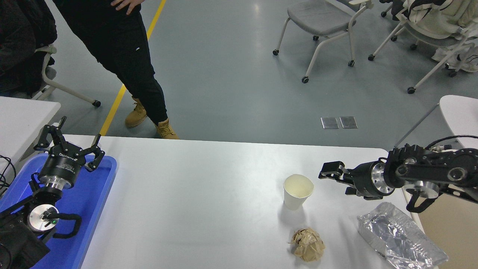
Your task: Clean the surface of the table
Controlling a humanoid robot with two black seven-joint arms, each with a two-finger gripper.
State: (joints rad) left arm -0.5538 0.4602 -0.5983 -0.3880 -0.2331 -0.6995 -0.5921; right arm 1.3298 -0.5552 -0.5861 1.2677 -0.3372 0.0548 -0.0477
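Note:
The table surface is a large glossy white top. On its right part stand an empty white paper cup, a crumpled brown paper ball in front of it, and a silver foil bag at the right front corner. My right gripper is low over the table just right of the cup, pointing left at it, open and empty, not touching it. My left gripper is parked open at the lower left over a blue tray.
A person in black trousers and tan boots stands beyond the far left edge. A smaller white table is at far left. A beige bin sits off the right edge. Wheeled chairs stand on the floor behind.

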